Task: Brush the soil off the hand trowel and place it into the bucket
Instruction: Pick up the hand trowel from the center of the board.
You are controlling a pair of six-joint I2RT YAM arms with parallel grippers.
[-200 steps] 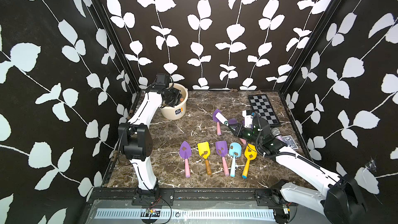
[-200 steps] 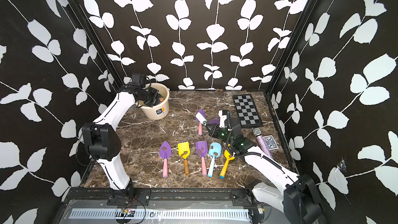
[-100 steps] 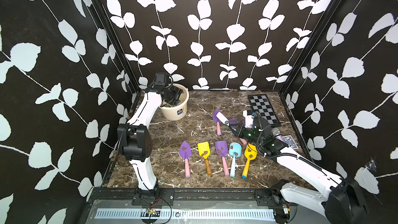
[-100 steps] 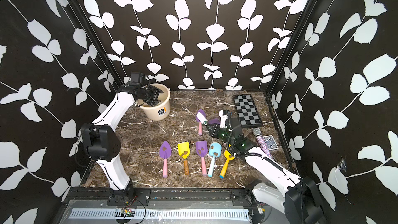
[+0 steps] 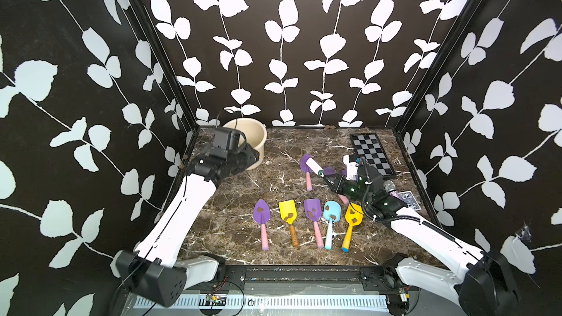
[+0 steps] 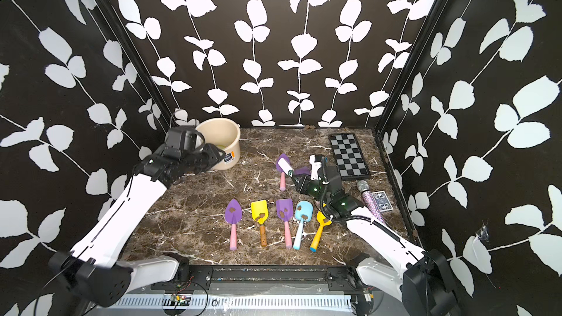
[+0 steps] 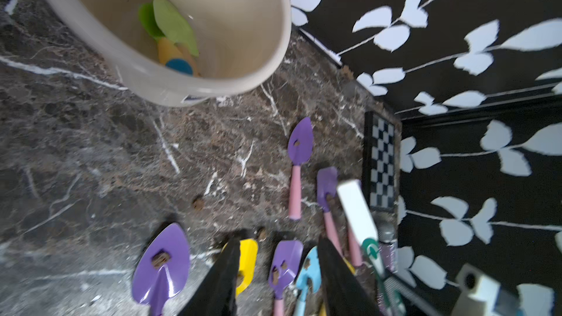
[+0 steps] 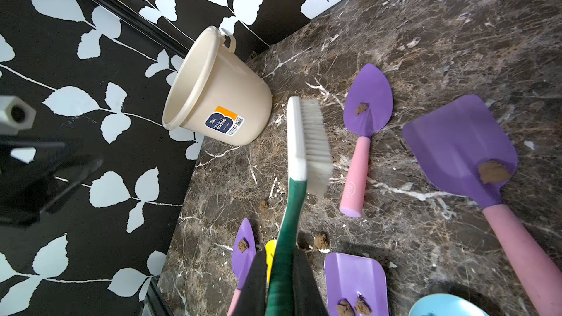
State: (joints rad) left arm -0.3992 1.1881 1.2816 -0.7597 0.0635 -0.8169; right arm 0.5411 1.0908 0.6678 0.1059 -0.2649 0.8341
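**Marble top, leafy walls**

I see a marble tabletop [image 5: 231, 196] ringed by leaf-print walls [image 5: 289, 56]. The bucket [image 5: 258, 144] sits back left; five trowels [image 5: 314, 205] with soil [image 5: 260, 209] lie in front. My left gripper [image 7: 278, 241] gapes empty; my right gripper [image 8: 279, 256] clamps the brush [image 8: 307, 147].

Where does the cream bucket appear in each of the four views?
In a top view: bucket at the table's far-left corner.
In a top view: bucket, same corner.
Left wrist: bucket seen into its mouth, green trowels inside.
Right wrist: bucket label side, beyond the brush.
Shared landmark: pointed purple trowel by the brush.
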